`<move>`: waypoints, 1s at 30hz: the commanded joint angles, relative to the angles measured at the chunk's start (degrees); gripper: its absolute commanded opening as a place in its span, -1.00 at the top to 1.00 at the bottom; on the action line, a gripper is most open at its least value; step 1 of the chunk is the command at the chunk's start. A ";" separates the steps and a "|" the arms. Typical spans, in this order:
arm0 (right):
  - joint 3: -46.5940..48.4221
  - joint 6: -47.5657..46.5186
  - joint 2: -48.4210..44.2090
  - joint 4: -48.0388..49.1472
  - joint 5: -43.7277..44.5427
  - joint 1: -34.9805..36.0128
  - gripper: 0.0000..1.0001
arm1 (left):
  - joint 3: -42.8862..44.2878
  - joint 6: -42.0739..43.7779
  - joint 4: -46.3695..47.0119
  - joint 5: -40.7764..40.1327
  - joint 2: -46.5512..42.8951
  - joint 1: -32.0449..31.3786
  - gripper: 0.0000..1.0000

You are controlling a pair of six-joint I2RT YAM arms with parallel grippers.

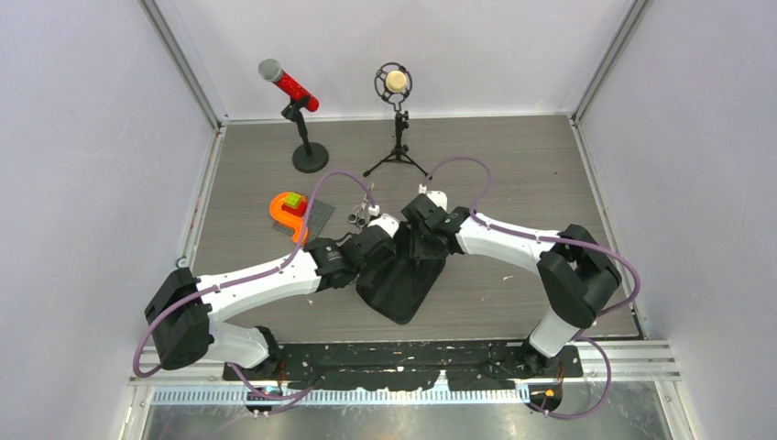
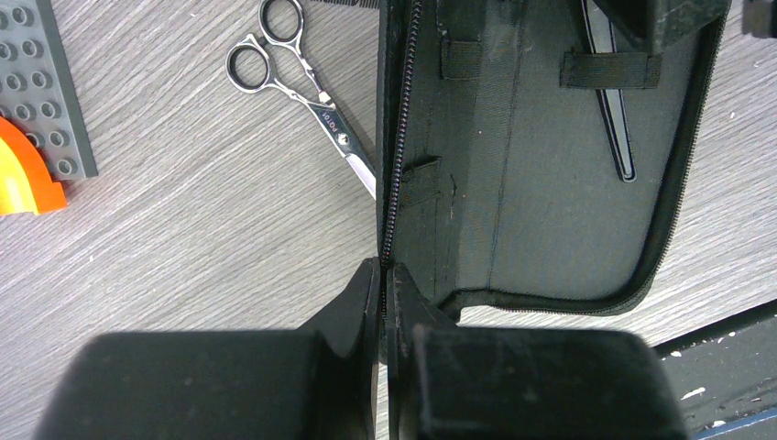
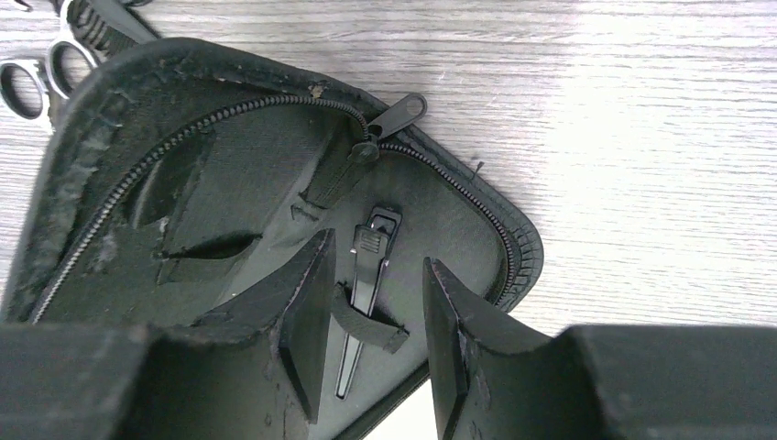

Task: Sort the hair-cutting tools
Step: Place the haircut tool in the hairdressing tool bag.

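Observation:
The black zip case (image 1: 403,291) lies open on the wood table. My left gripper (image 2: 383,270) is shut on the case's zipper edge (image 2: 396,165), holding that flap upright. A thin black hair clip (image 3: 367,275) sits under an elastic strap (image 3: 376,325) inside the case. My right gripper (image 3: 377,249) hangs open over it, one finger on each side and neither touching. The same clip (image 2: 616,110) shows in the left wrist view. Silver scissors (image 2: 302,87) with ring handles lie on the table left of the case, and are also visible from above (image 1: 362,215). A black comb (image 3: 99,20) lies beside them.
A grey studded plate (image 2: 37,82) and an orange curved piece (image 2: 23,179) lie left of the scissors. A red microphone (image 1: 291,87) on a round base and a second microphone (image 1: 396,84) on a tripod stand at the back. The enclosure walls rise on both sides.

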 commanded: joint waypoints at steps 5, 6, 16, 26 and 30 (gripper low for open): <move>-1.12 0.80 -4.79 3.85 -0.64 -0.43 0.17 | 0.74 -1.47 0.42 -1.32 -2.02 -0.21 1.00; -1.23 0.79 -4.97 3.81 -0.56 -0.43 -0.08 | 0.67 -1.56 0.42 -1.32 -2.12 -0.16 1.00; -0.90 0.73 -4.75 2.89 -1.58 -0.43 -0.61 | 0.72 -1.87 0.51 -1.07 -2.36 -0.23 1.00; 1.12 0.31 0.08 2.54 -1.95 -0.41 -0.06 | 0.56 -2.26 0.45 -0.78 -2.70 -0.16 1.00; 1.15 0.39 1.59 2.75 -1.92 -0.39 0.12 | 0.64 -2.23 0.45 -0.65 -2.49 -0.20 1.00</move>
